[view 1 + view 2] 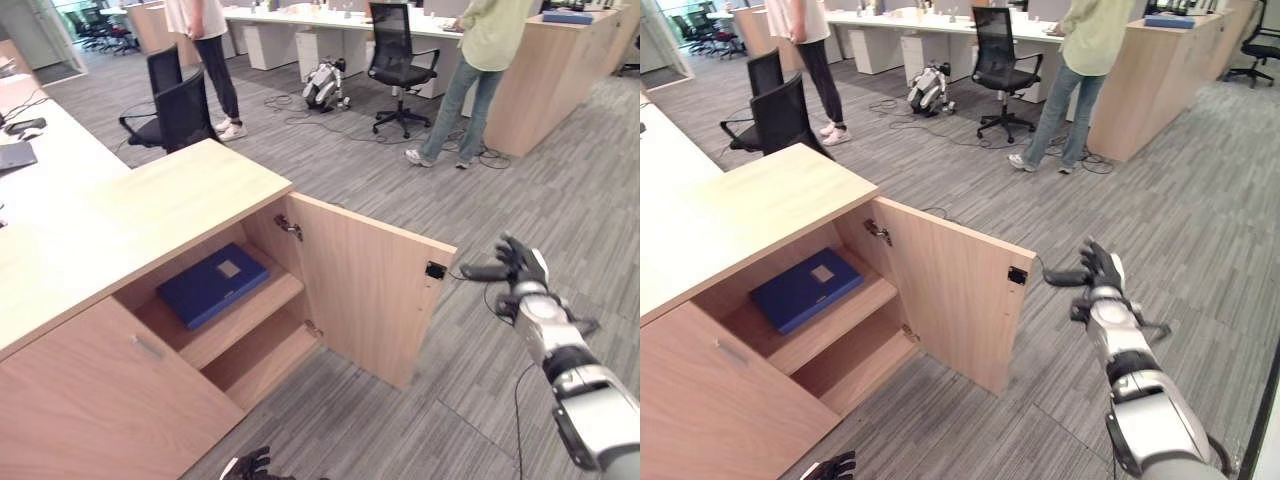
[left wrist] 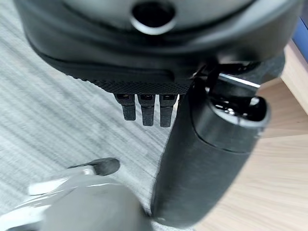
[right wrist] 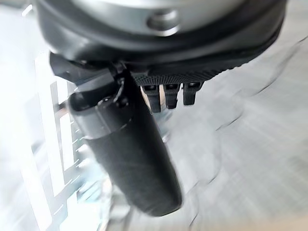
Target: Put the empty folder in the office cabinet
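Observation:
A blue folder (image 1: 212, 283) lies flat on the upper shelf of the wooden office cabinet (image 1: 150, 210). The cabinet door (image 1: 365, 285) stands swung wide open toward the right. My right hand (image 1: 522, 268) hovers open just beyond the door's free edge, its thumb pointing at that edge without touching it; nothing is in it. My left hand (image 1: 248, 466) hangs low above the carpet in front of the cabinet, open and empty, with its fingers (image 2: 147, 109) straight in the left wrist view. The lower shelf is bare.
Two black office chairs (image 1: 180, 105) stand behind the cabinet and a third (image 1: 397, 60) at the far desks. Two people (image 1: 478, 70) stand near a tall wooden counter (image 1: 550, 70). A small legged robot (image 1: 325, 85) lies on the carpet among cables.

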Robot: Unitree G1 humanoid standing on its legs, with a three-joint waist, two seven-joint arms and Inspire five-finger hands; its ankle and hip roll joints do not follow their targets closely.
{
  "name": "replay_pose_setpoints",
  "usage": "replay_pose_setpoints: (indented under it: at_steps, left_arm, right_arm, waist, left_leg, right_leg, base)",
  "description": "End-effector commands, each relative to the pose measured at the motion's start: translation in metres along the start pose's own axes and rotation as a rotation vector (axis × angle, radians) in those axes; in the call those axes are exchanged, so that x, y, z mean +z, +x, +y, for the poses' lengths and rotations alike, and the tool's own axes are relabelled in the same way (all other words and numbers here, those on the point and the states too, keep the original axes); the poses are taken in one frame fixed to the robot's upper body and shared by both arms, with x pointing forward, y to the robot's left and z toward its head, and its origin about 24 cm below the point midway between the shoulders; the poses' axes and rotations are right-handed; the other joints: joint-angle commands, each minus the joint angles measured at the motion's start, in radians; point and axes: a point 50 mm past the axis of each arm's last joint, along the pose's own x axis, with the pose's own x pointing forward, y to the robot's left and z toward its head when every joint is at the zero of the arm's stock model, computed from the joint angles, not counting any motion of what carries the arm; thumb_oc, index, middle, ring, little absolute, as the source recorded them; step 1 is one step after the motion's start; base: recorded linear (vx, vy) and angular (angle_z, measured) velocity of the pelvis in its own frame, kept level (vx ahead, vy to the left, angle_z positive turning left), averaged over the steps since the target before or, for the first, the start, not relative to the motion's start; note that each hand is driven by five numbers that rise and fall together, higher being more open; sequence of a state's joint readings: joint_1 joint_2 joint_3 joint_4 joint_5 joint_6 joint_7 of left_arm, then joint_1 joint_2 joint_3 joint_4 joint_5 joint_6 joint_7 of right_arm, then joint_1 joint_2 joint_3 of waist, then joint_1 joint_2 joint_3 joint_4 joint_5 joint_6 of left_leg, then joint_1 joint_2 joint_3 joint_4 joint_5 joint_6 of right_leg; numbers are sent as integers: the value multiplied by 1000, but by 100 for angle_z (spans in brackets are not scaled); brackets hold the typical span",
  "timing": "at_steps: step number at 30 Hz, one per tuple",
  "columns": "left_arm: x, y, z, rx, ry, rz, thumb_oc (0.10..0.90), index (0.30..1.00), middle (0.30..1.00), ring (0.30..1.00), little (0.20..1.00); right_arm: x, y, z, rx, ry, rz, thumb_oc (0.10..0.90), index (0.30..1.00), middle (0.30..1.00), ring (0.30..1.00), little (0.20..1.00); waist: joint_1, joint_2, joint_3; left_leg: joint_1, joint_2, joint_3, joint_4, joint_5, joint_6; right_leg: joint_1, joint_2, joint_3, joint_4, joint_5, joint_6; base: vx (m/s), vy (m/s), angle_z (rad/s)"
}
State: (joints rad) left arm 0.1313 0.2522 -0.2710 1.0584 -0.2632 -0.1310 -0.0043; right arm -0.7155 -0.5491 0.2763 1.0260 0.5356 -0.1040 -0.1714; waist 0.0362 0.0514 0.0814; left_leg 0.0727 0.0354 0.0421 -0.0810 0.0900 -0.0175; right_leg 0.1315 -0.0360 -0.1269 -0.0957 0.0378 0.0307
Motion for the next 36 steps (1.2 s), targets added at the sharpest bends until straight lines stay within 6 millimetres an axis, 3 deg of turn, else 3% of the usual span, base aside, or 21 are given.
replay_pose_setpoints:
  at_steps: [1,4,9,15,21,26,29,33,34,36]
  left_arm:
    - [23,6,-3,-13,58,-75,800,900,900,900,900]
    - [25,7,-7,-14,62,-77,800,900,900,900,900]
    - [27,8,-10,-11,68,-81,800,900,900,900,900]
    - [26,8,-15,1,70,-73,800,900,900,900,900]
    - [26,10,-12,30,68,-52,800,900,900,900,900]
    - [31,11,-11,55,54,-62,800,900,900,900,900]
    - [42,13,-8,85,19,-102,800,900,900,900,900]
    - [47,12,-9,91,13,-127,800,900,900,900,900]
    - [54,13,-11,86,17,-156,800,900,900,900,900]
    - [57,13,-13,82,16,-171,800,900,900,900,900]
  right_arm:
    - [39,7,15,33,-17,-137,800,900,900,900,900]
    - [49,7,43,98,-1,-158,800,900,900,900,900]
    - [49,3,70,159,34,-157,800,900,900,900,900]
    - [39,-15,117,307,105,-147,800,900,900,900,900]
    - [14,-42,147,459,123,-125,800,900,900,900,900]
    - [-4,-67,159,571,165,-118,800,900,900,900,900]
    - [-17,-89,152,651,159,-141,800,900,900,900,900]
    - [-31,-104,151,706,164,-121,800,900,900,900,900]
    - [-34,-111,152,738,169,-115,800,900,900,900,900]
    - [-37,-114,152,754,166,-108,800,900,900,900,900]
  waist:
    - [8,-63,-14]
    - [25,-73,-15]
    - [45,-83,-12]
    - [66,-93,-10]
    - [58,-94,-10]
    - [49,-92,-7]
    - [43,-85,2]
    - [52,-73,11]
    - [70,-60,38]
    - [73,-54,42]
  left_leg:
    - [53,18,6,-3,-99,-30]
    - [48,14,-13,0,-101,-25]
    - [39,10,-31,4,-101,-21]
    - [33,5,-56,5,-98,-18]
    - [30,7,-64,-1,-91,-21]
    - [25,10,-75,-3,-85,-27]
    - [3,7,-112,1,-71,-40]
    - [-12,7,-138,6,-62,-48]
    - [-55,0,-165,27,-30,-69]
    - [-70,-4,-178,26,-23,-75]
  right_leg:
    - [16,-29,-11,8,-92,65]
    - [20,-31,-19,8,-93,63]
    - [21,-33,-28,9,-94,62]
    - [24,-34,-46,10,-96,59]
    - [20,-32,-55,10,-97,57]
    - [18,-30,-66,10,-100,55]
    - [16,-39,-87,8,-98,55]
    - [15,-45,-105,8,-100,53]
    - [11,-58,-134,8,-103,56]
    - [7,-65,-156,8,-102,58]
  base:
    - [-2,42,-4]
    - [-5,32,-4]
    - [-6,12,5]
    - [1,6,3]
    - [-18,-3,5]
    - [-10,-8,1]
    - [-62,-63,33]
    - [-42,-51,49]
    - [-101,-7,49]
    - [-104,6,53]
